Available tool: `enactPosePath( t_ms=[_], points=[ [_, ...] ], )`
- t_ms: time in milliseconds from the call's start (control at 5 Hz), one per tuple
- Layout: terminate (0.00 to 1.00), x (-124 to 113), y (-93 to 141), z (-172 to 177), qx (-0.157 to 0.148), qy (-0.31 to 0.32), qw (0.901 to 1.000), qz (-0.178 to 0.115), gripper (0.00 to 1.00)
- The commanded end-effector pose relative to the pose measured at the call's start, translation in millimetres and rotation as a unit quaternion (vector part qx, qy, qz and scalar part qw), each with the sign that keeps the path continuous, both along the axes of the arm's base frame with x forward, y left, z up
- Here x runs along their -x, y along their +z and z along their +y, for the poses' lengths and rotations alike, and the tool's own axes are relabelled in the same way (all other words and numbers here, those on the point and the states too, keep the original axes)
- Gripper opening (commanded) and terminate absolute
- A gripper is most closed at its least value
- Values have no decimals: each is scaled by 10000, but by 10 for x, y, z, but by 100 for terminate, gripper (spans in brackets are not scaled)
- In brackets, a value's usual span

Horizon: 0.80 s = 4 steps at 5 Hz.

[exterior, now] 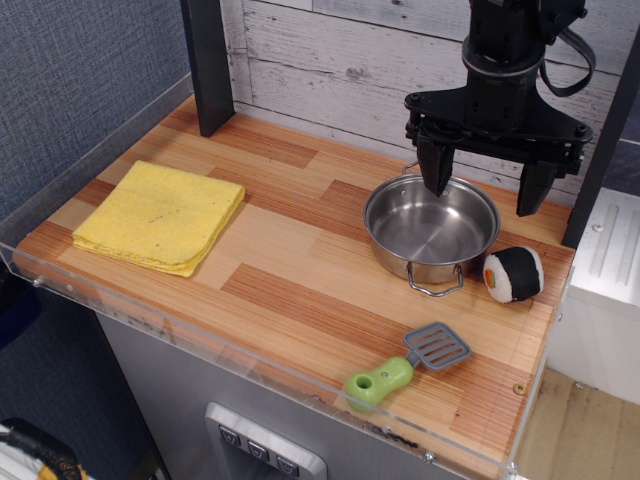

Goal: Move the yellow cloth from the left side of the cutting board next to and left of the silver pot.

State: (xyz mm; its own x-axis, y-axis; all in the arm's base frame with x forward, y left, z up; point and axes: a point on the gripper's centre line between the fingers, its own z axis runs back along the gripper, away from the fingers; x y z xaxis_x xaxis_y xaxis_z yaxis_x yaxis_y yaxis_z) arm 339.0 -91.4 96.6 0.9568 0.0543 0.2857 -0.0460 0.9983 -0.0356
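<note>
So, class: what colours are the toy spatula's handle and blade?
The small plastic toy spatula has a green handle and a grey slotted blade, seen in the only view.

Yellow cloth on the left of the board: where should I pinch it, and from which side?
Come straight down on the yellow cloth, which lies flat and folded on the cutting board. Probably pinch near its right corner, where the stacked layer edges show and face the silver pot. The open gripper hangs over the pot, so that corner looks nearest.

One cloth [162,216], one pot [431,225] (one spatula [408,366], one sushi roll [514,273])
</note>
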Motion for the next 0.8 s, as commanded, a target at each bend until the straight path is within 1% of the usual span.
enactPosePath(
  t_ms=[0,200,400,600],
  points=[
    [0,0,0,0,0,0,10000,0,100],
    [0,4,-52,463,-242,303,9990,207,100],
    [0,-2,-94,798,-104,594,9979,218,100],
    [0,-17,-52,1121,-165,851,9961,160,100]
  ],
)
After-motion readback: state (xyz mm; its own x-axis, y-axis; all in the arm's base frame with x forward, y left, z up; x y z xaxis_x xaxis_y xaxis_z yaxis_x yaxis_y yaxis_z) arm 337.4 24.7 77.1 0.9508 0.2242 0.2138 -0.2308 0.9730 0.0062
